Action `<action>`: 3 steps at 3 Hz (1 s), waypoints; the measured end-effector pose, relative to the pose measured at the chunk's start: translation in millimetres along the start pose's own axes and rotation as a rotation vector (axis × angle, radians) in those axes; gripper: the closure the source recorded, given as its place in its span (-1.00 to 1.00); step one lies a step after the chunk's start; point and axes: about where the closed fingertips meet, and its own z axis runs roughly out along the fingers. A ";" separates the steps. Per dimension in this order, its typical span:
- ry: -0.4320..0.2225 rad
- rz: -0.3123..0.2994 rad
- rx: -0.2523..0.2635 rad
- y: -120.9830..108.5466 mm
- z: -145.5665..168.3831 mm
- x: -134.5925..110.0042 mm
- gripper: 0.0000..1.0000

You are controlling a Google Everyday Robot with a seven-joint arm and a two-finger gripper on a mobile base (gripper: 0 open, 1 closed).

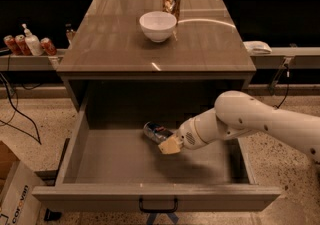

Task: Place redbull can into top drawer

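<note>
The top drawer is pulled wide open below the grey-brown cabinet top, with its small dark handle at the front centre. My gripper, on the white arm reaching in from the right, is inside the drawer and opening around the redbull can. The silver-and-blue can lies tilted on its side, low over the drawer floor near the middle, its top pointing left. I cannot tell whether it touches the floor.
A white bowl and a brown-gold can stand on the cabinet top. Small red cans and a soap bottle sit on a left shelf. A cardboard box is on the floor at left.
</note>
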 end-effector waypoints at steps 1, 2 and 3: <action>0.038 0.064 0.048 -7.2 6.8 11.1 0.18; 0.045 0.085 0.052 -7.3 8.7 12.4 -0.32; 0.046 0.084 0.050 -6.4 9.8 12.4 -0.78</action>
